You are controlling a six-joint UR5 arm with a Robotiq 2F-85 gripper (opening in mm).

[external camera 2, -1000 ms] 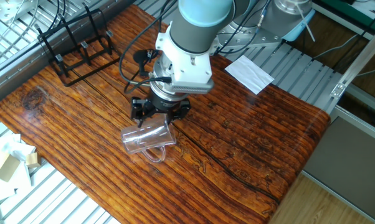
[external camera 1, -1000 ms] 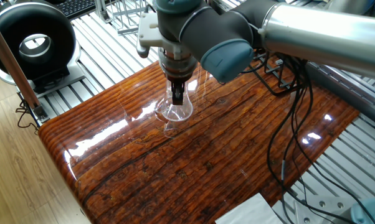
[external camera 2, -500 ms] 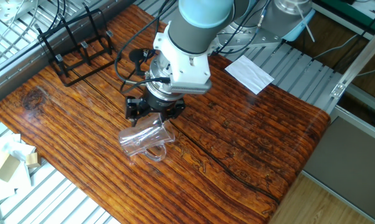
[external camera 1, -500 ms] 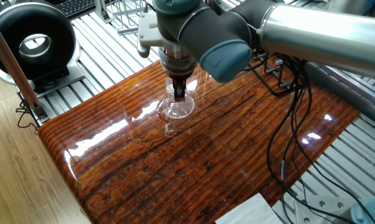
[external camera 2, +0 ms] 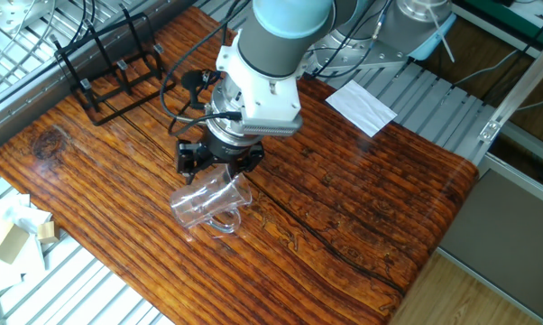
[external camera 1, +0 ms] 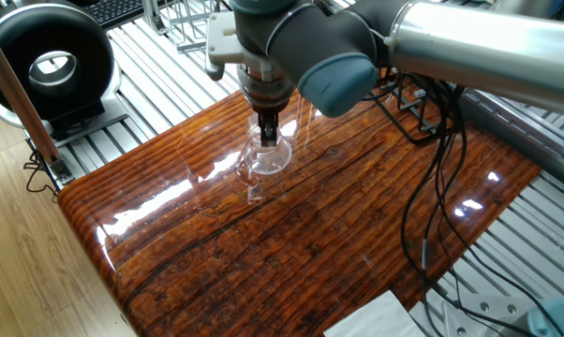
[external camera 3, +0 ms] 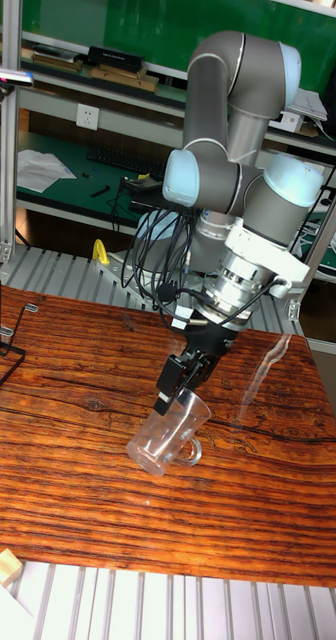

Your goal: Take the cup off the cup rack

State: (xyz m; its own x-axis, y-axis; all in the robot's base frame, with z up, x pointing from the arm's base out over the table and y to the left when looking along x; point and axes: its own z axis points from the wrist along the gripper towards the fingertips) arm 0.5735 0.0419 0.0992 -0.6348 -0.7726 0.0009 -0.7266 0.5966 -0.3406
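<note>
The cup (external camera 2: 204, 203) is a clear glass mug, tilted on its side low over the wooden table, with its loop handle toward the table's near edge in the other fixed view. My gripper (external camera 2: 219, 177) is mostly open on its rim, one finger inside the mouth. In the tall fixed view the cup (external camera 3: 168, 438) slants down to the left from the gripper (external camera 3: 184, 391); I cannot tell whether its base touches the wood. In one fixed view the cup (external camera 1: 266, 157) hangs under the gripper (external camera 1: 269, 131). The black wire cup rack (external camera 2: 109, 68) stands apart at the table's far left corner, with nothing on it.
A white sheet of paper (external camera 2: 362, 104) lies at the table's far right edge. Black cables (external camera 1: 432, 187) trail across the wood behind the arm. A black ring-shaped device (external camera 1: 48, 61) and a silver wire frame (external camera 1: 184, 23) sit off the table. Cardboard scraps (external camera 2: 10, 235) lie beside it.
The gripper has shifted slightly left and upward with the cup, and the cup has tilted a little more. The grip has stayed the same.
</note>
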